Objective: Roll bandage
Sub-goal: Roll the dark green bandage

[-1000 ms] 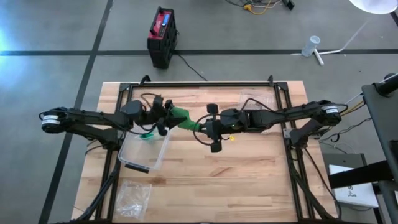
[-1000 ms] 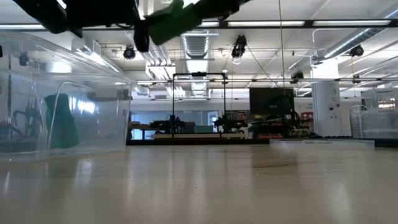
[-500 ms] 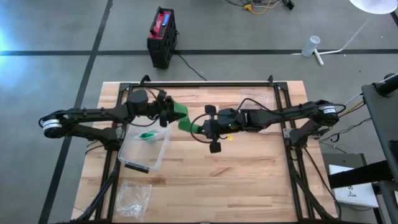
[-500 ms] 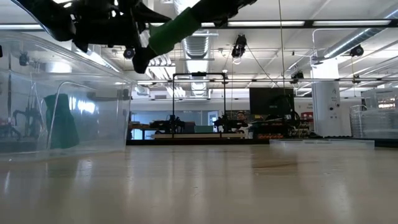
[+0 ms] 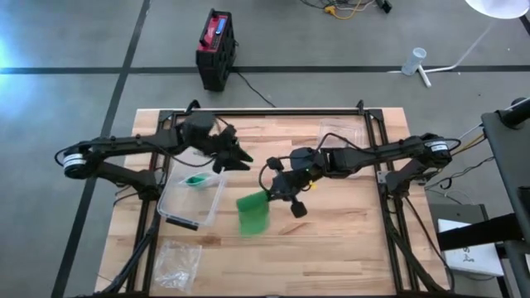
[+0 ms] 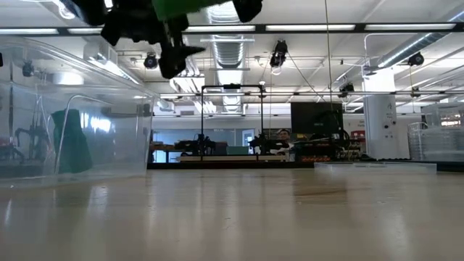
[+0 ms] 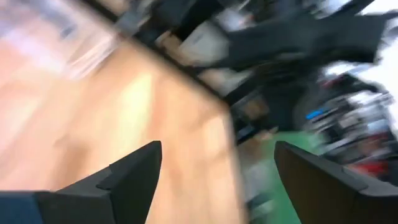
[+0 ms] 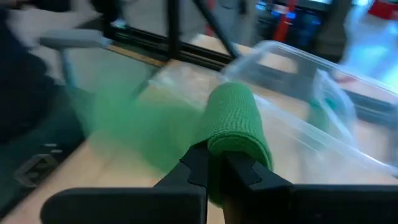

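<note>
At the lower left of the high view a crumpled clear plastic bag (image 5: 176, 261) lies on the wooden bench (image 5: 331, 248). Just above it sits a clear plastic bin (image 5: 192, 199) with a small green item (image 5: 196, 180) inside near its upper end; in the low view the same bin fills the left side of the frame, its wall (image 6: 72, 116) see-through.

The left arm reaches in from the left edge, and the left gripper (image 5: 234, 155) sits over the upper right corner of the bin, left of centre in the high view. Its jaws are spread wide and hold nothing; the left wrist view shows the two dark fingers (image 7: 134, 171) well apart with bare bench between them, the rest smeared.

Just right of it and lower in the frame, a green bandage (image 5: 253, 213) hangs from the right gripper (image 5: 276, 192), its loose sheet spread out below and left of the jaws, at the middle of the bench. In the right wrist view the bandage's rolled end (image 8: 238, 124) is pinched between the narrowly closed fingers (image 8: 198, 163), with the loose green cloth blurred to the left and the bin beyond it. The low view shows only a strip of green (image 6: 185, 7) at the top edge, up off the bench surface.

The right arm stretches in from the right side of the high view. Beyond the bench's top edge, a black and red box (image 5: 215, 48) stands on the floor.
</note>
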`<move>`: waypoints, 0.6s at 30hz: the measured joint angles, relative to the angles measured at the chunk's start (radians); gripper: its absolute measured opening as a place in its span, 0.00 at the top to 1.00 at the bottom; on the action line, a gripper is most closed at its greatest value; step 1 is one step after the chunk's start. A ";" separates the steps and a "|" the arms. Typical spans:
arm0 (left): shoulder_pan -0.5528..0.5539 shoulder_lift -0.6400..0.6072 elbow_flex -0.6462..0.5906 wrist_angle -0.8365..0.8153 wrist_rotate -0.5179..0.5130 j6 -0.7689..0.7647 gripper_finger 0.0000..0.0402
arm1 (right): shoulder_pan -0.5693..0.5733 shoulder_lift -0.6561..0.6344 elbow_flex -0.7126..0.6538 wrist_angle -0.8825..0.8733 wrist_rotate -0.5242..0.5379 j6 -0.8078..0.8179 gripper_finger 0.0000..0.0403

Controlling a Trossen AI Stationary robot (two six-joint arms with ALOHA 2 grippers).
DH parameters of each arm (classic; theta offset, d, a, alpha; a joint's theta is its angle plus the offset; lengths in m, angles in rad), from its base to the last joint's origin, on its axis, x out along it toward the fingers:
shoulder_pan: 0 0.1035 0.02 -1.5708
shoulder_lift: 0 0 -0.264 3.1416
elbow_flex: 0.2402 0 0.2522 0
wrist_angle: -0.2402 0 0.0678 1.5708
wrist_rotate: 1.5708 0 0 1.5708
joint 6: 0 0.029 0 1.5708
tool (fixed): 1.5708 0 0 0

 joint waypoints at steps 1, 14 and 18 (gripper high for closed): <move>0.000 0.011 0.044 -0.115 -0.023 0.066 0.25 | 0.000 0.000 0.002 0.000 -0.028 0.000 0.98; -0.013 -0.022 0.212 -0.551 -0.261 0.413 0.29 | 0.013 -0.027 0.017 -0.003 0.042 -0.020 0.98; -0.027 -0.128 0.152 -0.439 -0.263 0.414 0.31 | 0.043 -0.046 0.017 0.043 0.194 -0.071 0.98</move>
